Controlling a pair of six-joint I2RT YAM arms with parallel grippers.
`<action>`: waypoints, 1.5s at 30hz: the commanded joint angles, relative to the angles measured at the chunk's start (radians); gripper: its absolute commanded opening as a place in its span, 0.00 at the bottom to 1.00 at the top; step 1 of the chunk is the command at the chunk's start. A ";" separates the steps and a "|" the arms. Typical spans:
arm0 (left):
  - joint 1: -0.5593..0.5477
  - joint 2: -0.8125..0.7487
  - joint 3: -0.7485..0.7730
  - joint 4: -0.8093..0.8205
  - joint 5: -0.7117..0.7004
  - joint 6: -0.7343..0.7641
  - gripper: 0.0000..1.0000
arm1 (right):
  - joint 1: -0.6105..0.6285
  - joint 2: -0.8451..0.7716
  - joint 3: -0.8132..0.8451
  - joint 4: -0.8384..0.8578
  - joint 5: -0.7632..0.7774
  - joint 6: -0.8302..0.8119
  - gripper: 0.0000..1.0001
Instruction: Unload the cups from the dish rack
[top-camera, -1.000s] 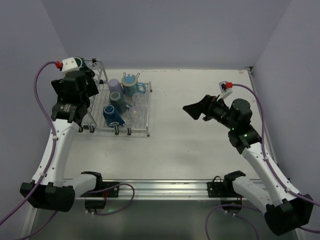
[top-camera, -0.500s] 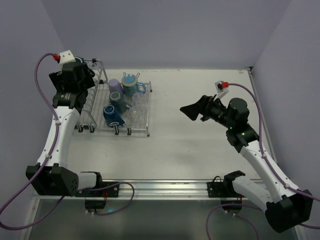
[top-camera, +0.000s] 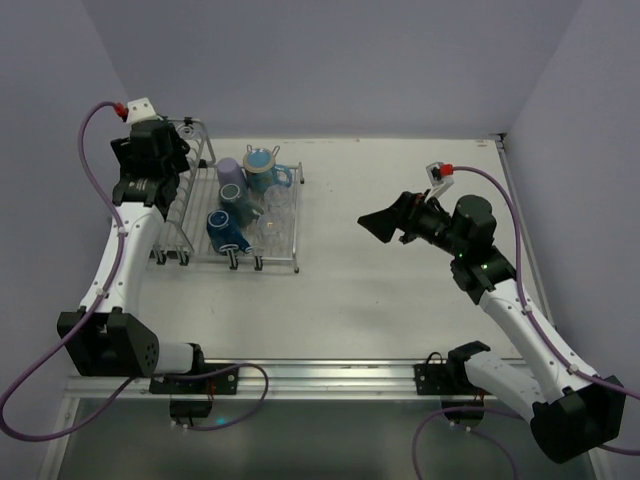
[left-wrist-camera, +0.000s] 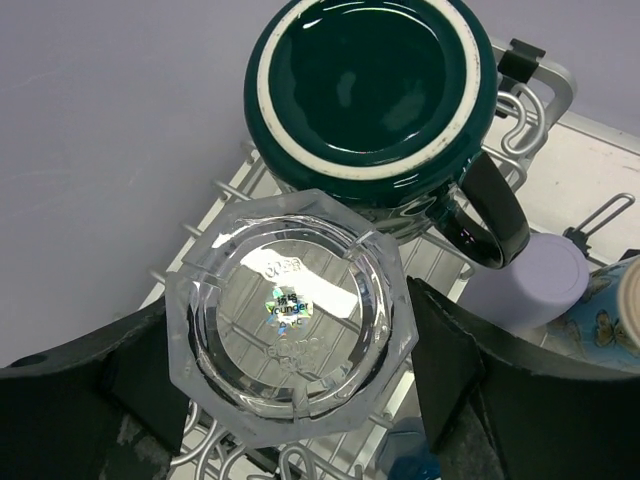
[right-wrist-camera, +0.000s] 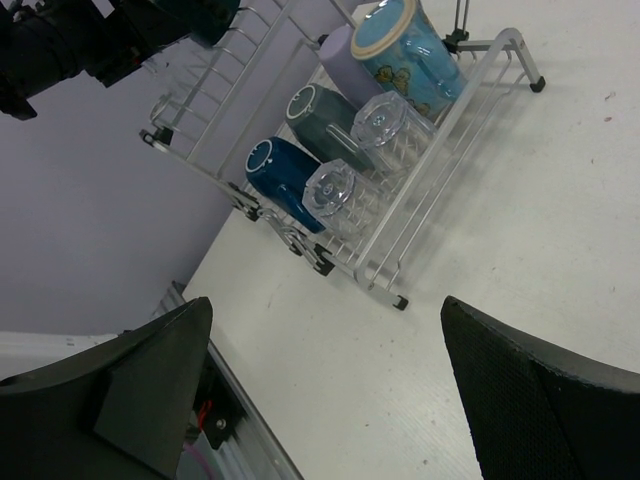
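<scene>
Black fingers (left-wrist-camera: 120, 385) of the left claw (left-wrist-camera: 290, 395) are closing on both sides of a faceted glass (left-wrist-camera: 290, 310), but the claw is not yet clamped on it. That glass is bottom up, its base with a small shiny sticker turned to the wrist camera. It sits over the wires of the taller side section of the rack (right-wrist-camera: 410, 215); whether it rests on them cannot be told. Just behind it, in the same section, a teal mug (left-wrist-camera: 370, 90) is also bottom up, its handle (left-wrist-camera: 495, 215) pointing right and its wall very near the glass. From above, this claw hangs over the rack's left end, and the rack stands in the far left part of the table (right-wrist-camera: 520, 230), close to the wall. On the flat grid beside the tall section, a lavender cup (right-wrist-camera: 345, 55) and a light blue mug (right-wrist-camera: 410, 50) with a cream rim stand at the far end. Nearer, a grey-blue cup (right-wrist-camera: 320, 110) and a blue cup (right-wrist-camera: 280, 180) lie tipped. The far ribbed glass (right-wrist-camera: 385, 125) is just right of the grey-blue cup, and the near ribbed glass (right-wrist-camera: 335, 190) is just right of the blue one. Well to the right of the rack, the right claw (right-wrist-camera: 325, 390) hovers above bare table, facing the rack, its fingers far apart with nothing between them.
</scene>
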 joint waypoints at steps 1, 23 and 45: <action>0.007 -0.042 -0.016 0.074 -0.010 0.006 0.68 | 0.008 0.000 0.021 0.037 -0.012 -0.020 0.99; 0.001 -0.444 -0.125 0.030 0.546 -0.146 0.38 | 0.106 0.012 0.000 0.243 0.008 0.196 0.91; -0.111 -0.417 -0.281 0.298 1.151 -0.377 0.10 | 0.215 0.318 0.337 0.281 -0.263 0.016 0.93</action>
